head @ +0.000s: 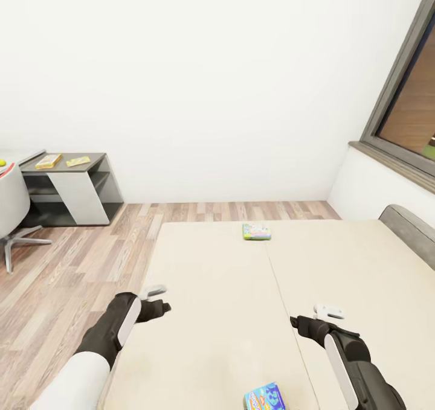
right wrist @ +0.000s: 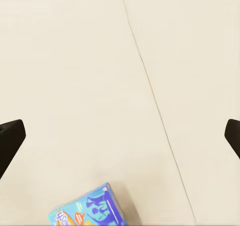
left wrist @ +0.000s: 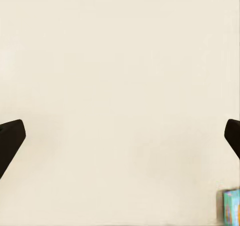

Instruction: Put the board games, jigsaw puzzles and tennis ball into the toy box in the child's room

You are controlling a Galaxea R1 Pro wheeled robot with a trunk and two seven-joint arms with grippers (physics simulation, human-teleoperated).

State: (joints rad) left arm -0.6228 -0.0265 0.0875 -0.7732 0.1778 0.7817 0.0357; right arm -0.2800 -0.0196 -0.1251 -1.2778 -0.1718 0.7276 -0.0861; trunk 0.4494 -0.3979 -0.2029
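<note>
My forearms are black with white side panels and a white upper sleeve; each wrist carries a small white bracket, and my fingers (right wrist: 11, 141) are matte black.

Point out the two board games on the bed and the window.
Green board game (head: 257, 232), head view, middle of its cover.
Blue board game (head: 264, 397), head view, middle of its cover.
Window (head: 396, 78), head view, on its grey frame.

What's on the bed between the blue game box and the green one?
Nothing. In the head view, only bare cream cover of the bed, with its centre seam, lies between the blue board game near the robot and the pale green board game at the far edge.
</note>
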